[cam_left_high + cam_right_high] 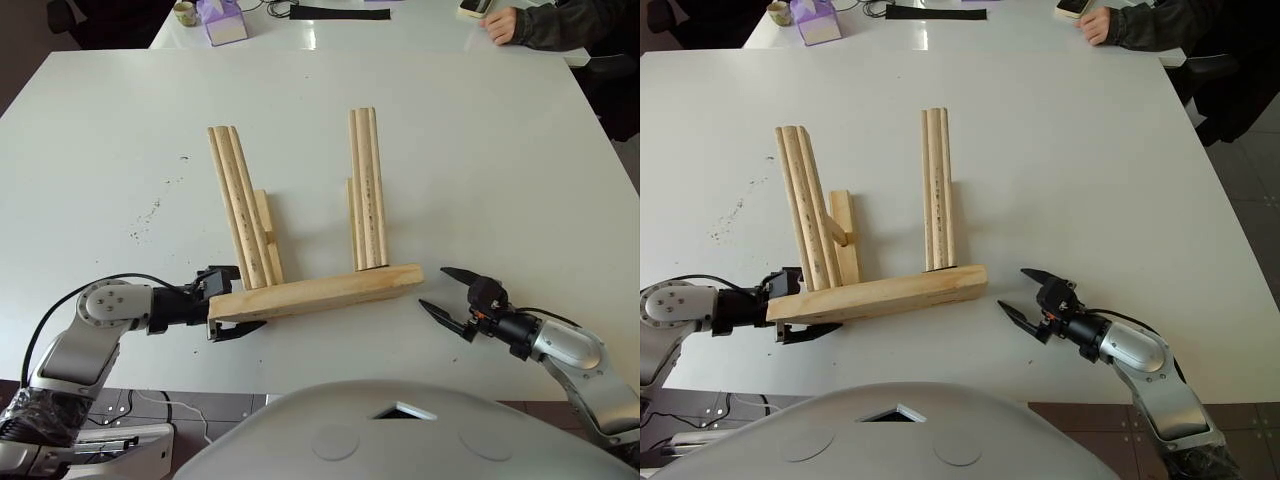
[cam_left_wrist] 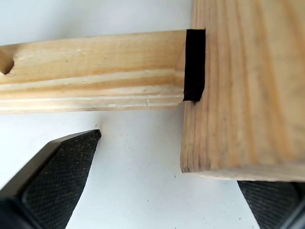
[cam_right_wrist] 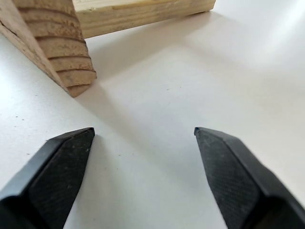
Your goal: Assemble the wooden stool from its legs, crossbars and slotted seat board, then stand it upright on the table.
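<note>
**Q:** Surface and part location?

**A:** White worktop [image 1: 500,150]. The board [image 1: 330,291] lies on edge at 6 o'clock. The left legs [image 1: 240,200] and right legs [image 1: 366,185] run from it toward 12 o'clock, the upper ones raised off the surface. A crossbar [image 1: 263,215] lies against the left legs.

**Q:** Pincer status?

**A:** The left pincer [image 1: 245,298] straddles the board's 9 o'clock end with its jaws spread; one finger [image 2: 57,171] is clear of the wood. The right pincer [image 1: 432,287] is spread wide and holds nothing, just off the 3 o'clock end.

**Q:** Handling properties?

**A:** Probably stiff, light softwood. The joints look like press fits, so they may loosen under twisting.

**Q:** Recommended hold?

**A:** Clamp the flat faces at both ends of the board. Avoid the ribbed, rounded legs, which likely give less purchase. Tip the assembly evenly from both ends.
</note>
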{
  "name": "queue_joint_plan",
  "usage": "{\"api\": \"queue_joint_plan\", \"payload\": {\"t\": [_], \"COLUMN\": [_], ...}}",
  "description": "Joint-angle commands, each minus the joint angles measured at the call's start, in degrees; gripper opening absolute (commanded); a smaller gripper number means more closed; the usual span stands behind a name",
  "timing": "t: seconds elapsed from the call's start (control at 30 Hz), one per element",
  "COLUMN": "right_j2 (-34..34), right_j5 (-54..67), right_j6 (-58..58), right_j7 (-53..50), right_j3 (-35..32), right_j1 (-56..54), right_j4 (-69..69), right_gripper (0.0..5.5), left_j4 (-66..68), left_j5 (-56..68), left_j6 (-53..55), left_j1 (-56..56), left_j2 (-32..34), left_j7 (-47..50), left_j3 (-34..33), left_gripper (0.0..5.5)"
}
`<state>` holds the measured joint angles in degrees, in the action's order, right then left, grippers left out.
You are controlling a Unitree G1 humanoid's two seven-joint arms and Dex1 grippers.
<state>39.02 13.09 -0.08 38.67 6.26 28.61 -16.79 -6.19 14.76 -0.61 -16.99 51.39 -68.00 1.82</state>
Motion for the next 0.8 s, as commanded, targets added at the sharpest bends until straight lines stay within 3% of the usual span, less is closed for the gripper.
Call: {"api": "queue_joint_plan", "payload": {"t": [0.03,0.23,0.5,0.8], "right_j2": [0.64,0.70,-1.54,-0.41], "right_j5": [-1.57,-3.49,-6.85,-5.95], "right_j6": [-0.21,-1.75,-2.71,-2.56], "right_j7": [1.72,5.37,7.52,8.84], "right_j3": [-0.40,1.58,6.21,5.34], "right_j1": [-2.99,-5.42,-10.94,-9.71], "right_j4": [1.04,2.21,3.44,1.75], "right_gripper": [3.89,3.89,3.89,3.89], "left_j4": [5.56,9.29,10.49,1.13], "left_j5": [-2.20,-1.02,-0.28,6.46], "left_j6": [-4.41,-9.22,-9.87,0.87], "left_j1": [3.83,5.98,8.08,7.40], "left_j2": [0.54,2.24,0.91,0.61], "left_j7": [-0.83,-6.40,-9.32,-12.01], "left_j3": [-0.28,0.01,0.90,1.36], "left_gripper": [4.31,4.31,3.16,1.86]}}
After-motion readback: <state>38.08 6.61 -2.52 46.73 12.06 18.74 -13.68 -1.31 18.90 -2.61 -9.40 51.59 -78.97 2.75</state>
